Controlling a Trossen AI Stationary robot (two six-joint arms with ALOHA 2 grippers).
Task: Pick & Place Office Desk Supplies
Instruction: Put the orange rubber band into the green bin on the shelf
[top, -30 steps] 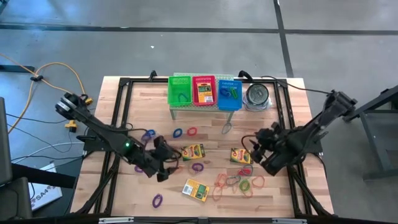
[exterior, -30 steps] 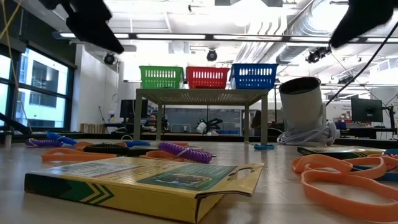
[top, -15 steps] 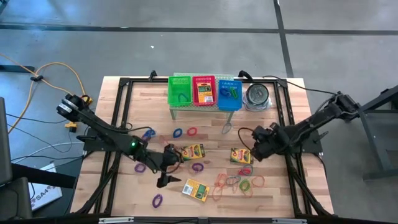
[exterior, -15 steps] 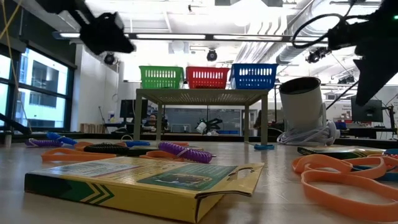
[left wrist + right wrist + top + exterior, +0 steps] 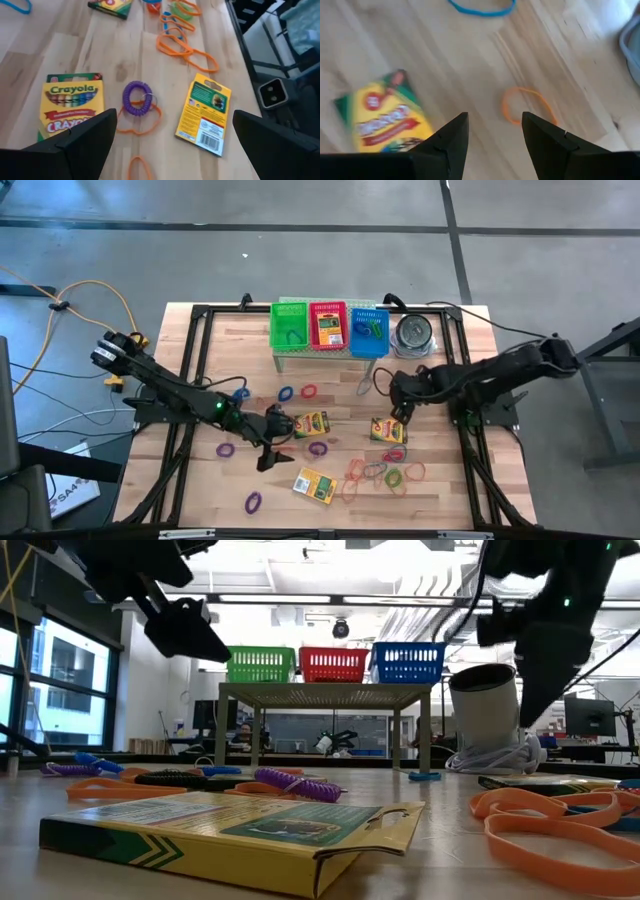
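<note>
We see both arms have swung inward over the wooden bench [image 5: 230, 340], left gripper [image 5: 273, 442] spread wide above a crayon box [image 5: 311, 423], right gripper [image 5: 391, 402] half-parted and empty near another crayon box [image 5: 387, 430], rubber bands [image 5: 385, 472] scattered, bright workshop behind.

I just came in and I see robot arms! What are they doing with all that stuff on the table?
They are tidying crayon boxes and rubber bands. Neither holds anything right now. The left gripper hangs open over a crayon box and a purple coil band. The right gripper hovers, fingers apart, above bare wood near another crayon box and an orange band. The red basket already holds one box, but most supplies are on the table.
</note>
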